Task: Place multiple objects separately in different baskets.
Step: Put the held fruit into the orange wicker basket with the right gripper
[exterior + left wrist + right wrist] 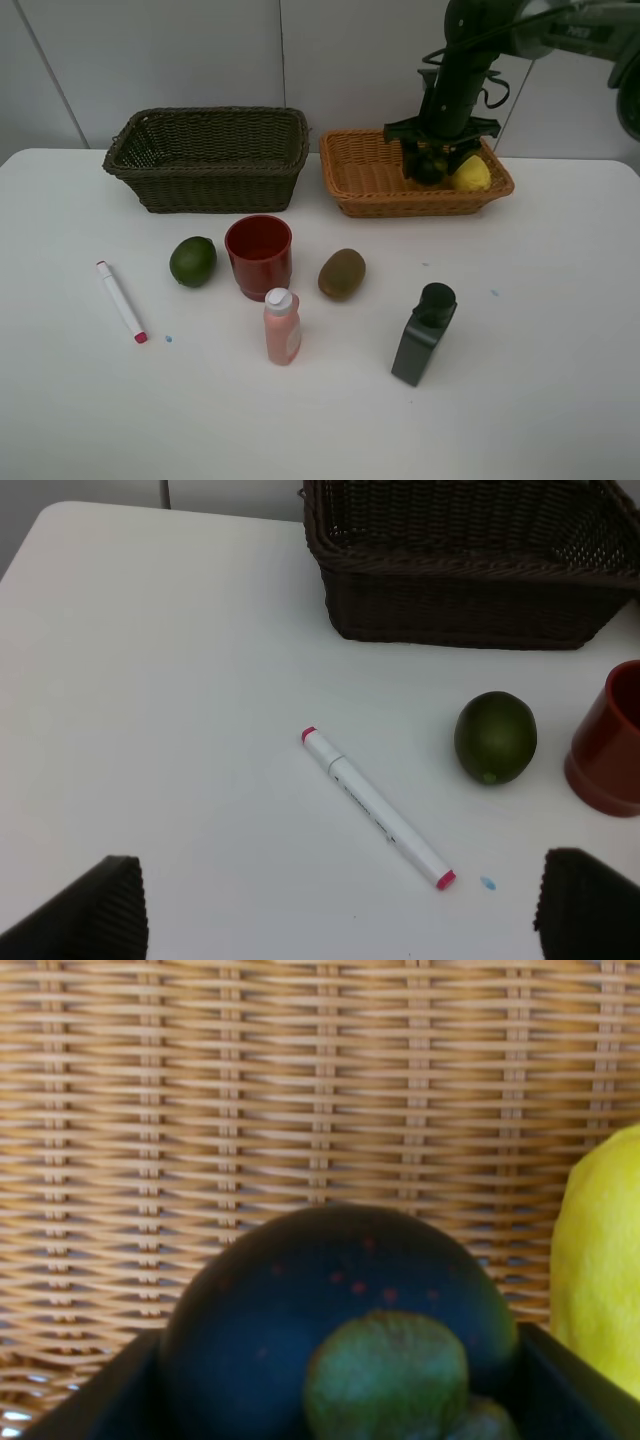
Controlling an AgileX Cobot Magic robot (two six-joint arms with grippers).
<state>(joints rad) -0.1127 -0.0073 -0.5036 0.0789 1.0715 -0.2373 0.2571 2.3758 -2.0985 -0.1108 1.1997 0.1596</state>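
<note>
The shallow light orange-tan woven wicker basket (365,178) seems meant for fruit. Inside it the right tool (437,160), half-parted, grips the dark round fruit (330,1290) low over the weave, just beside the yellow lemon (472,175). Well apart from that basket, the left tool (335,905) gapes wide and empty above the white red-tipped marker (375,808).
</note>
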